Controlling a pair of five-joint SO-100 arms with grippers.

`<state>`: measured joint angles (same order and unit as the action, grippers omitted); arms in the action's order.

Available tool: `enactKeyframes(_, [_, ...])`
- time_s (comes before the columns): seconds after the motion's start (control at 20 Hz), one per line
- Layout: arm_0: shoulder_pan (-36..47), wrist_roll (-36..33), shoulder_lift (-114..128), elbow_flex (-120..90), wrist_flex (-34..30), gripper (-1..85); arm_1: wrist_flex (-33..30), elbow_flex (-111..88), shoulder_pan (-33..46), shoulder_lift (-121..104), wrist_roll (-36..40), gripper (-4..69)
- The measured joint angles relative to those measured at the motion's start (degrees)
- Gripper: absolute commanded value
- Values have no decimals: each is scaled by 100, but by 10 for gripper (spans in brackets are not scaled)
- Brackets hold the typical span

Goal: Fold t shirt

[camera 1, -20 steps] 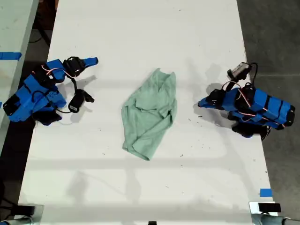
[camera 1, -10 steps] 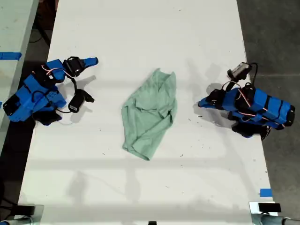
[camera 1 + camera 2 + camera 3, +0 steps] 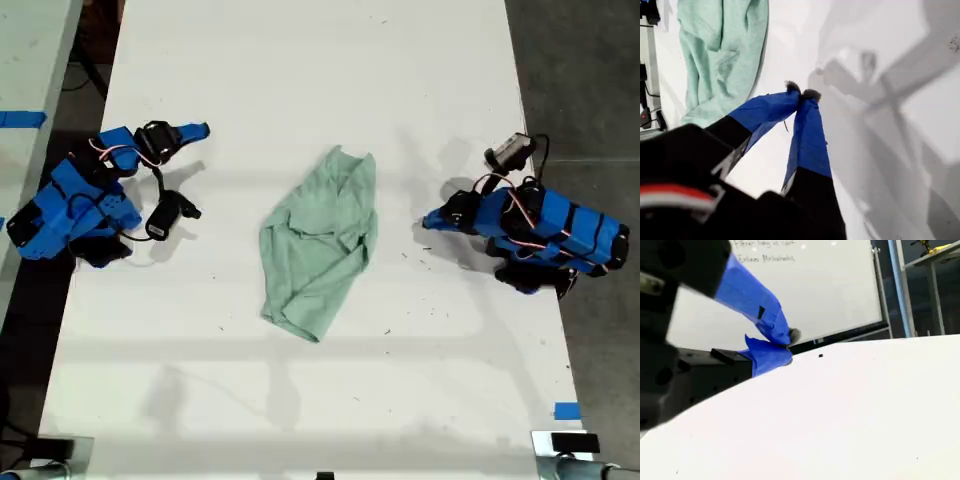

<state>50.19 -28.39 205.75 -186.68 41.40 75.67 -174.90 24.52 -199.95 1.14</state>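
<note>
both grippers are clenched and empty: my first gripper (image 3: 801, 93) near the t shirt (image 3: 318, 243), my second gripper (image 3: 789, 346) facing a whiteboard (image 3: 805, 285) unseen from the exterior view.

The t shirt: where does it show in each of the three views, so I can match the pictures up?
Exterior view: the t shirt lies crumpled mid-table, between the two arms.
First wrist view: the t shirt lies on the table beyond my first gripper, untouched.
Second wrist view: not in it; only my second gripper over bare table.
Shared landmark: the white table.

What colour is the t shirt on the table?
Pale mint green t shirt; the exterior view shows it best.
</note>
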Motion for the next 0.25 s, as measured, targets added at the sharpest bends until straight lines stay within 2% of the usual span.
enactKeyframes(0.15, [105, 272, 0, 0, 167, 74, 0, 0, 0, 0, 0, 18])
enactKeyframes(0.25, [255, 940, 0, 0, 650, 77, 0, 0, 0, 0, 0, 18])
